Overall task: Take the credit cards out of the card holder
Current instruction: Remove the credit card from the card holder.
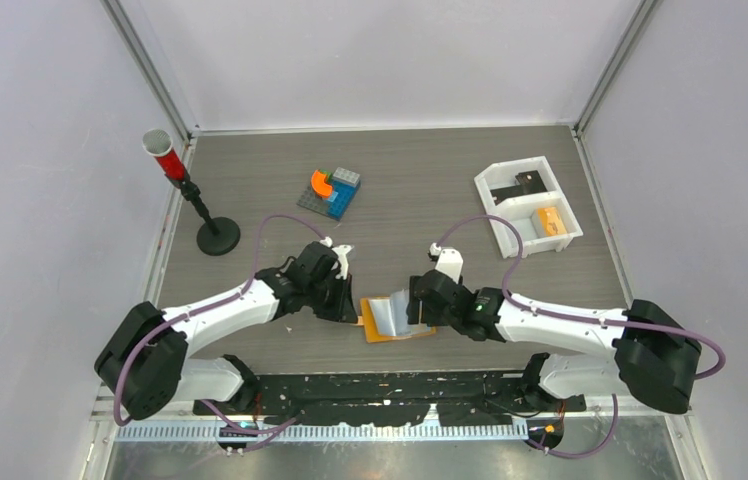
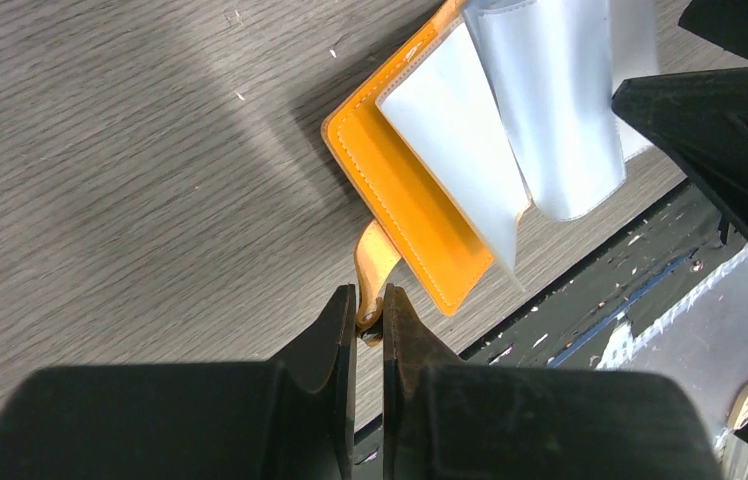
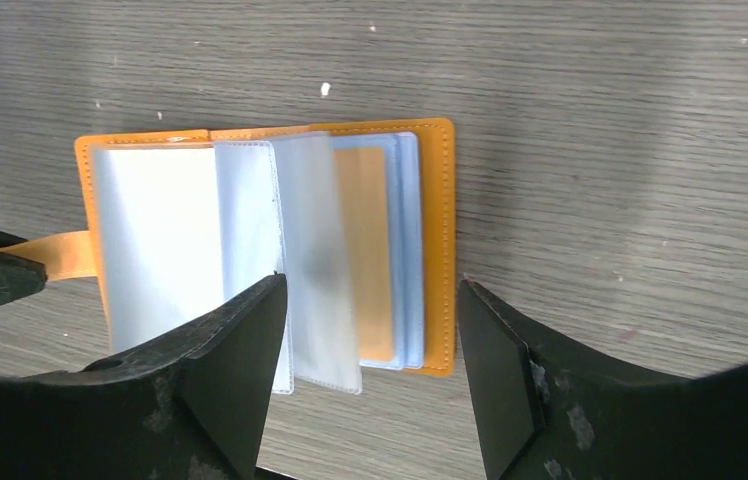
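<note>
Step in hand, as I read it: pin the holder w/ one arm, work the sleeves w/ the other. L jaws are pressed together on the small edge tab (image 2: pixel 375 262) of the card holder (image 2: pixel 410 215). It lies open and flat on the worktop (image 2: pixel 130 150) near the front edge, between the two arms. R jaws are spread wide, straddling the fanned clear sleeves (image 3: pixel 315 260) from above and gripping nothing.

To do it well:
- tab pinch firm & low, so the holder doesn't lift or skid
- R comes down on one sleeve only, not the bunch
- card slides out along the sleeve's open edge

No dark credit cards show in the sleeves. A tan patch shows through one; can't tell if it's card or lining.

White tray (image 1: pixel 491 216), far R: dark flat item (image 1: pixel 525 182) in the far compartment, poss. a card; orange block (image 1: pixel 550 220) in the near one.
</note>
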Controlling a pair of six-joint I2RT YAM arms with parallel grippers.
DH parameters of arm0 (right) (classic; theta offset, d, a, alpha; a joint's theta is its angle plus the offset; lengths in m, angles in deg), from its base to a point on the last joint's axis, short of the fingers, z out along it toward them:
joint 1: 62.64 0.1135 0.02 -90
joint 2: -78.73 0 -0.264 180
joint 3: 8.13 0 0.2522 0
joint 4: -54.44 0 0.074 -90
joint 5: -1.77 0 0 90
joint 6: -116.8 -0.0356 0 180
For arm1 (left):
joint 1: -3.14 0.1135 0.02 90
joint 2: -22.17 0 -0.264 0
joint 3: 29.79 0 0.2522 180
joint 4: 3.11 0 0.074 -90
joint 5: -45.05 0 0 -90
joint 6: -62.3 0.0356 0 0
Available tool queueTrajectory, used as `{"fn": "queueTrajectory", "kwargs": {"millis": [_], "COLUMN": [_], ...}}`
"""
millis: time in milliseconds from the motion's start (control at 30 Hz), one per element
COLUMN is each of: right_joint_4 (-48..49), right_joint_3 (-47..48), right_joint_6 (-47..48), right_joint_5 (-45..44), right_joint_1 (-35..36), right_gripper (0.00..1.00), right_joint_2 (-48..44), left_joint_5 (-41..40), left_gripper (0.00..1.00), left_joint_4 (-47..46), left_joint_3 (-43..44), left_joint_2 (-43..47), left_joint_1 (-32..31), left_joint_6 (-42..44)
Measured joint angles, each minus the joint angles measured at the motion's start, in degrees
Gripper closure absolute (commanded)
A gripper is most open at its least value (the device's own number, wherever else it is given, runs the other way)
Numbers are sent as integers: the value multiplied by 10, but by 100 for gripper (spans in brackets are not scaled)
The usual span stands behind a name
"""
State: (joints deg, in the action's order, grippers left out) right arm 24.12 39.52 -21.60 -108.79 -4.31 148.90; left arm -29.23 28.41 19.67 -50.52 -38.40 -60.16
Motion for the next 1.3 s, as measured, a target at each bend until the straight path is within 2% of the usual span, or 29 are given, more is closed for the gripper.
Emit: {"fn": "queueTrajectory", "kwargs": {"millis": [267,467,767,1100,1300], "right_joint_4": [-6,33,78,105,155], "right_joint_3": [-8,-8,-4,7,6], "right_joint_6": [21,47,47,47,43], "right_joint_5": [9,64,96,107,159], "right_joint_1": [-8,-19,-26,-26,-27], "right_gripper": [30,30,26,32,32], "right_joint_2": [-14,-14,48,70,71], "left_joint_5": [-8,-7,-4,0,7], "left_gripper": [100,100,100,100,100], "left_joint_4": [17,19,19,18,13], "left_joint_3": [19,30,31,31,30], "left_joint_2": [-9,-13,-19,-19,-21], "left_joint_1": [0,0,0,0,0], "left_joint_6": [2,2,2,0,-4]}}
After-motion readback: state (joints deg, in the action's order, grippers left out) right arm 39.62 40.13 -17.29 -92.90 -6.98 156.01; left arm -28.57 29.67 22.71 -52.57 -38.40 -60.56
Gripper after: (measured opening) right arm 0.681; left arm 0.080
